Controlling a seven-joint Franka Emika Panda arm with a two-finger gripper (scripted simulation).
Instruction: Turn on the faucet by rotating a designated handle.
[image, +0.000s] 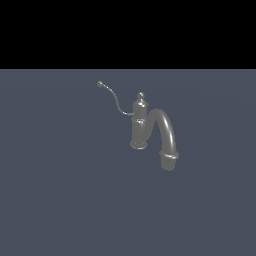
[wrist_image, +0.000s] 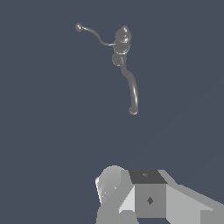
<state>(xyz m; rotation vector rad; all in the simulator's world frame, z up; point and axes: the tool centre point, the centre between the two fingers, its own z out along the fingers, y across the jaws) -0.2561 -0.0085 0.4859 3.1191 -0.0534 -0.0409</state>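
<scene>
A small grey metallic faucet (image: 140, 127) stands upright on the dark floor, with a knob finial on top of its column. Its thick arched spout (image: 167, 135) curves down toward the exterior view's right. The handle (image: 113, 98), a thin S-curved lever ending in a small ball, reaches from the column toward the exterior view's left. The wrist view looks down on the faucet (wrist_image: 122, 43), the handle (wrist_image: 93, 33) and the spout (wrist_image: 132, 89) from a distance. Grey blocks of my gripper (wrist_image: 140, 190) fill that picture's edge, far from the faucet. The exterior view does not show the gripper.
The faucet stands on a flat dark blue-grey floor (image: 60, 190). Above the floor's far edge the exterior view is black. No other object shows.
</scene>
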